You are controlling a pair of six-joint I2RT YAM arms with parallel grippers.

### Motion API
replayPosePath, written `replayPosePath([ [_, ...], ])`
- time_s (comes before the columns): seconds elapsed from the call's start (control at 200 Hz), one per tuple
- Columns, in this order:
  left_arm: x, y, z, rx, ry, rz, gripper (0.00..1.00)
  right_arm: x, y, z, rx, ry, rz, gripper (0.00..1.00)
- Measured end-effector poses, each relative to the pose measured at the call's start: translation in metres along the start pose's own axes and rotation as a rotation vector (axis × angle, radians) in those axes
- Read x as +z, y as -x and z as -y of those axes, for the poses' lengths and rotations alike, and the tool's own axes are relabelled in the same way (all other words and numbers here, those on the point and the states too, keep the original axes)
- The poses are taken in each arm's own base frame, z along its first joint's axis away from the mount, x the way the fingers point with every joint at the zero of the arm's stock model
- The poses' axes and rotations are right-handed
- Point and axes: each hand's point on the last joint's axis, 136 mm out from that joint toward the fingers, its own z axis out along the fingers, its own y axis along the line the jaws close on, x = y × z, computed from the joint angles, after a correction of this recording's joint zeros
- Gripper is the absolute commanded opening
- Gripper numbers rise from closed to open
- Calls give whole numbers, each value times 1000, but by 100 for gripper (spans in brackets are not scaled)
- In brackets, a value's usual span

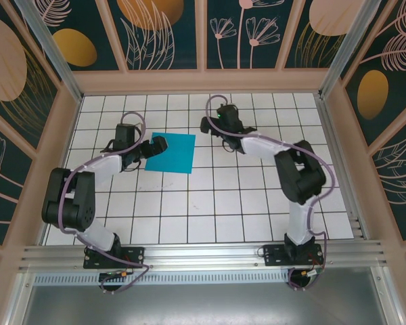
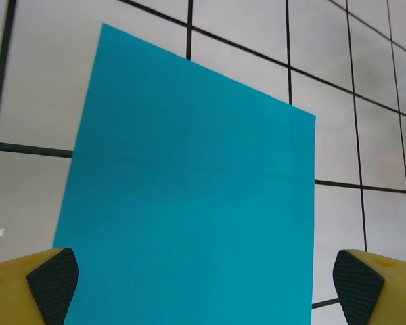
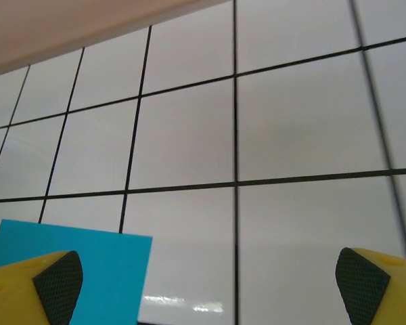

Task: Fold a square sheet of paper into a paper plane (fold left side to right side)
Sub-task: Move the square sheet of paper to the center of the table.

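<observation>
The blue paper [image 1: 170, 152] lies flat on the bench [image 1: 223, 203], a bit left of the middle, toward the far side. The left jaws are wide open at the paper's left edge and hold nothing. The right jaws are wide open too, near its far right corner. To fold well, the left jaws should pinch just the left edge, lift it softly, and lay it on the right edge so the corners match.
</observation>
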Motion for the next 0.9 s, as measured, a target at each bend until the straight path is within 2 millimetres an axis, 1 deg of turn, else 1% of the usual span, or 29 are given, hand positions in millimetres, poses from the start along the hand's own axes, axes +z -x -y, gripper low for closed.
replayPosePath([
  [0.08, 9, -6, -1, -7, -1, -39, 98, 23, -5, -15, 0, 3, -26, 99],
  [0.14, 16, -14, -1, -11, -2, -75, 99, 36, -9, -24, -3, 5, -42, 99],
  [0.25, 29, -32, -4, -15, 7, -137, 99, 50, -18, -34, -7, 4, -70, 99],
  [0.295, 31, -34, -3, -11, 9, -144, 98, 52, -22, -35, -8, 2, -79, 99],
  [0.36, 32, -32, 1, -8, 2, -143, 98, 52, -27, -34, -12, -6, -94, 99],
  [0.5, 35, -37, 5, 4, 1, -153, 99, 52, -30, -31, -16, -18, -105, 99],
  [0.601, 36, -41, 9, 14, -2, -160, 98, 48, -39, -22, -23, -38, -123, 99],
  [0.676, 37, -44, 13, 26, -5, -166, 98, 40, -46, -13, -28, -53, -140, 99],
  [0.741, 38, -49, 18, 38, -10, -174, 99, 32, -48, -7, -26, -59, -145, 99],
  [0.901, 42, -66, 38, 65, -25, -200, 99, 8, -38, 2, -8, -55, -128, 99],
])
